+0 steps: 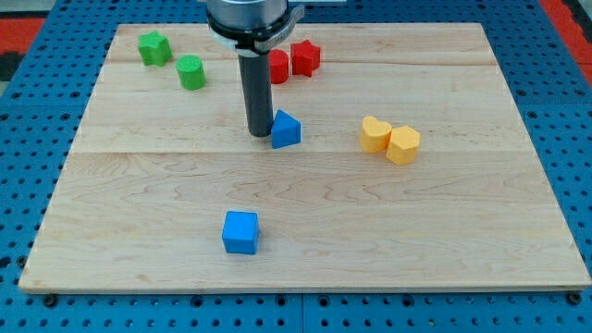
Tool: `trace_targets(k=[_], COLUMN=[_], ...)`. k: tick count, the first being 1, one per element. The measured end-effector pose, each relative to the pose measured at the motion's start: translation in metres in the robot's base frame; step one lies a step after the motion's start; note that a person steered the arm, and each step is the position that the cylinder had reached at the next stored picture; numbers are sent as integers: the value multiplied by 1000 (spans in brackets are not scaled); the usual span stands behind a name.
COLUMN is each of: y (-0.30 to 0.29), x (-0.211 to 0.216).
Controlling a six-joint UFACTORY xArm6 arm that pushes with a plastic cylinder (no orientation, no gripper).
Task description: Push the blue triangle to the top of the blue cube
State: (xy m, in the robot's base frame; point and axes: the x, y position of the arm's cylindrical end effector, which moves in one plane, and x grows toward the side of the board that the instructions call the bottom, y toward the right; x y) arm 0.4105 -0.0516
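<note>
The blue triangle (286, 129) lies a little above the board's middle. The blue cube (240, 232) sits below it, toward the view's bottom and slightly left. My tip (258, 134) is on the board just left of the blue triangle, touching or nearly touching its left side. The rod rises from there to the arm's body at the view's top.
A red cylinder (278, 67) and a red star (304, 57) sit at the top, right of the rod. A green star (154, 48) and a green cylinder (191, 72) sit at the top left. A yellow heart (375, 134) and a yellow hexagon (403, 145) touch at the right.
</note>
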Motion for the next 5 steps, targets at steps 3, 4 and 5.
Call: trace_targets(k=[3, 4, 5], y=[40, 2, -11], x=[-4, 38, 72])
